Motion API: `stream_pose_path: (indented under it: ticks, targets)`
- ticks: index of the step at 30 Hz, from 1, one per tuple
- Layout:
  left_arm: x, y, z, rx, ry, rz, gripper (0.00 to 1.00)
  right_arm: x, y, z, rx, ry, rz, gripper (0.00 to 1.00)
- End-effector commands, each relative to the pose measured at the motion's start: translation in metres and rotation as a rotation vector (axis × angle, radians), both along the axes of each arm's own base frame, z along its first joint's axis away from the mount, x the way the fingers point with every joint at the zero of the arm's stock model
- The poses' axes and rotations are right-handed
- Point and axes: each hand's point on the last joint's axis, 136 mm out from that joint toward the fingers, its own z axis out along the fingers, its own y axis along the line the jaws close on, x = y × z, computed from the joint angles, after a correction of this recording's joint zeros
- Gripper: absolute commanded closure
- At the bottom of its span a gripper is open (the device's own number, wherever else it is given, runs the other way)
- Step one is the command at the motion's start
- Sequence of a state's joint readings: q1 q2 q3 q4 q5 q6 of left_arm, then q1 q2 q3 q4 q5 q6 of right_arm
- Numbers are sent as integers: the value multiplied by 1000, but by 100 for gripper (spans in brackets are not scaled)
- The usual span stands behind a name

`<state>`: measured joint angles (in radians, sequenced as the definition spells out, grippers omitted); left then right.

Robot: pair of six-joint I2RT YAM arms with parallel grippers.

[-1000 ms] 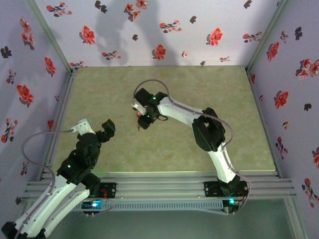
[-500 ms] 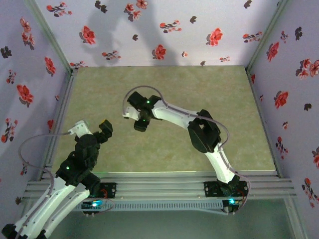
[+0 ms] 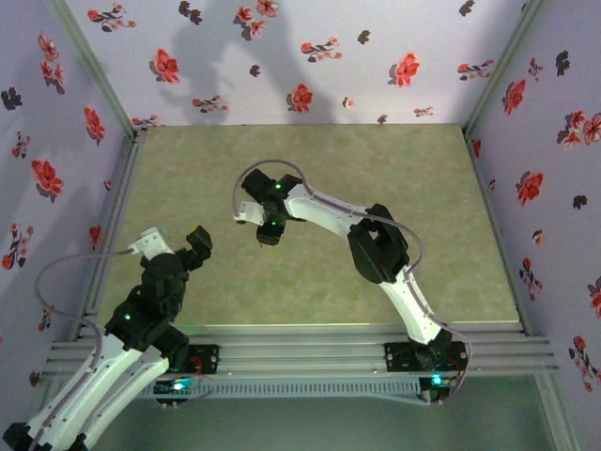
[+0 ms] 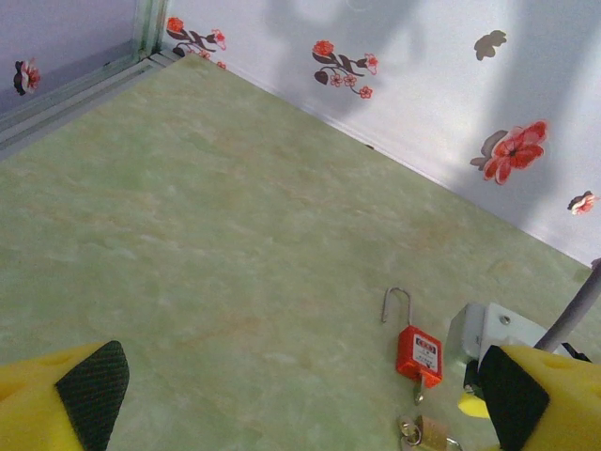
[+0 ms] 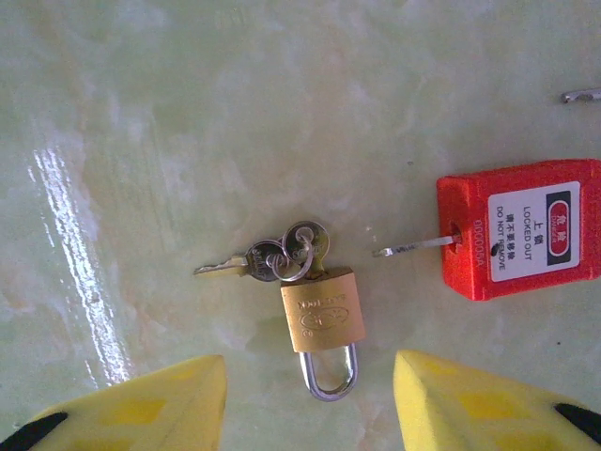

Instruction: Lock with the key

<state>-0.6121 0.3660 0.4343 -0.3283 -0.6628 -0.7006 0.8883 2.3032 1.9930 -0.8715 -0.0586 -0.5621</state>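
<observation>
Nearest the bases, left gripper (image 3: 197,242) hangs high over the table (image 3: 394,178), jaws wide apart with nothing between them. Against 1 s ago it has drawn back a little toward its base. Farther out, right gripper (image 5: 310,390) points down at mid-table. Over the last second its arm swung left and the elbow folded in, mostly in the first half. It has barely shifted since, and the jaws have been narrowing. They are not together yet. The 2 yellow fingers (image 5: 160,404) stand apart, clamped on nothing, straddling the shackle end of the brass lock (image 5: 322,319). That lock lies flat with both shackle legs seated in the body. Touching the far end of its body are the keys (image 5: 277,256): 2 on 1 ring, 1 head against the lock's base and 1 blade pointing away. Whether a key sits in the keyway I cannot tell. Beside them, apart, lies the red lock (image 5: 516,230), with a thin metal tongue at its base. In the left wrist view its shackle looks to have 1 leg free. Reading: the approach is done and closing has begun, with the aim on the brass lock rather than the keys. No key is in hand yet. Farthest back is the flowered wall (image 3: 300,56).
</observation>
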Motion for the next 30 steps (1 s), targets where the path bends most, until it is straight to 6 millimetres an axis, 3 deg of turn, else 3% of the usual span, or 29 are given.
stream_pose_path:
  ticks: [1,16,30]
  targets:
    - [-1,9,-3,0,-3,50,0,-11,-4,-15,-38,53,34,52]
    - [-1,10,-3,2,-3,55,0,-24,2,-36,-66,91,65,55]
    - [-2,11,-3,5,-3,58,0,-8,-3,-50,-86,98,8,62]
